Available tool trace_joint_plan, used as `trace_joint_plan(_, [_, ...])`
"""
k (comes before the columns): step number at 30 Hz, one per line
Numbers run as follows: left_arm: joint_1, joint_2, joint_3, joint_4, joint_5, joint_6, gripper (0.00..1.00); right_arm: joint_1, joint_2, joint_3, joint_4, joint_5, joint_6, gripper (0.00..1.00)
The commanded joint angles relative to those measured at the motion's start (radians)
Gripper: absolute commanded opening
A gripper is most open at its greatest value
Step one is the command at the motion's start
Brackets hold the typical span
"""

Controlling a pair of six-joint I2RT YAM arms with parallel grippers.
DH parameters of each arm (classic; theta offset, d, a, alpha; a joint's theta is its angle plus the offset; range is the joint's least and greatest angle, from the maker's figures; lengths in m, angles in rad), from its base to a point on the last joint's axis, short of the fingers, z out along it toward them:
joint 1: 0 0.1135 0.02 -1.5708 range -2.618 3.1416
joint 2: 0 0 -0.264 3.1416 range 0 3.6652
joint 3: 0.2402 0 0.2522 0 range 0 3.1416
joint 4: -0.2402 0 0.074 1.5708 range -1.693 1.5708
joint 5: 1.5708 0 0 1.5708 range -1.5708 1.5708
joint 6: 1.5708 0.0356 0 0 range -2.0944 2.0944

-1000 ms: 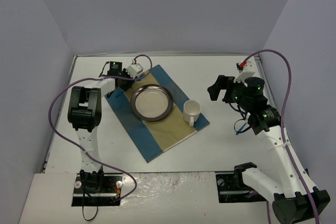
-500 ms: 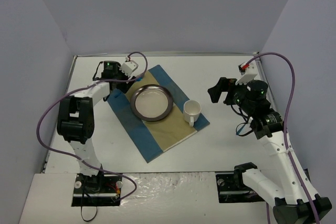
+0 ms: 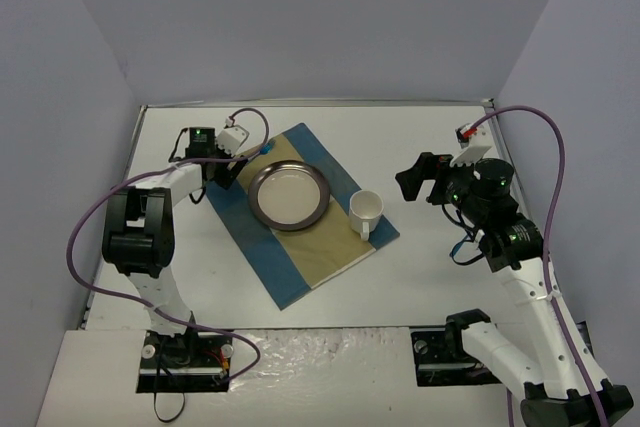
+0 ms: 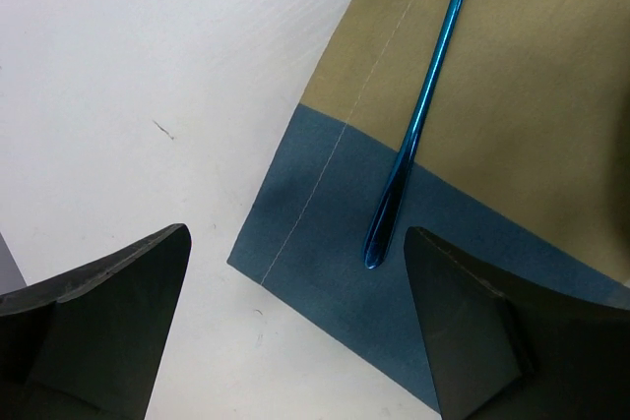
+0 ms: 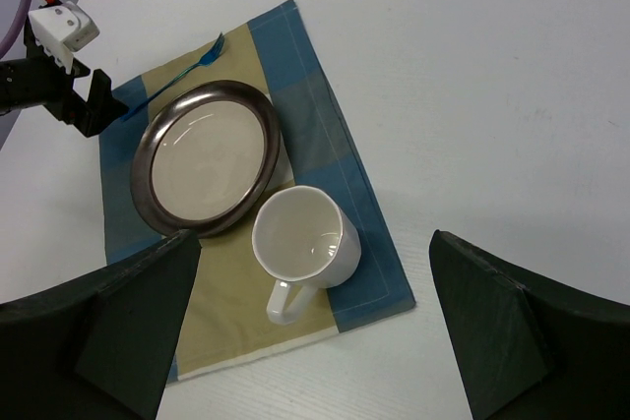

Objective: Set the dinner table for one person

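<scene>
On the white dinner table (image 3: 420, 137) lies a blue-and-tan striped mat (image 3: 300, 267). On the mat sit a dark-rimmed plate (image 3: 289, 196) and a white mug (image 3: 365, 210), upright with its handle toward the near edge. A shiny blue fork (image 4: 418, 125) lies flat on the mat's far-left part, beside the plate (image 5: 207, 159). My left gripper (image 4: 295, 272) is open just above the mat's left corner, its fingers either side of the fork's handle end without touching it. My right gripper (image 5: 313, 235) hangs open and empty, high above the table to the right of the mug (image 5: 305, 238).
Grey walls close in the table on three sides. The left arm's purple cable (image 3: 90, 217) loops over the table's left edge. White tabletop lies between the mat and the right arm (image 3: 490, 212).
My left gripper has opened and let go of the blue fork, which now rests on the mat. The left arm has drawn back to the left. The right arm shifted only slightly.
</scene>
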Motion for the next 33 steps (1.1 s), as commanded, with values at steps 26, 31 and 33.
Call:
trace_joint_plan(26, [0.007, 0.061, 0.087, -0.045, -0.094, 0.030, 0.88, 0.007, -0.010, -0.004, 0.053, -0.016, 0.008, 0.99])
trace_joint_plan(31, [0.007, 0.069, 0.092, -0.035, -0.104, 0.022, 0.88, 0.005, -0.010, -0.007, 0.052, -0.014, 0.009, 0.99])
trace_joint_plan(33, [0.007, 0.071, 0.098, -0.035, -0.106, 0.019, 0.88, 0.005, -0.010, -0.007, 0.052, -0.012, 0.009, 0.99])
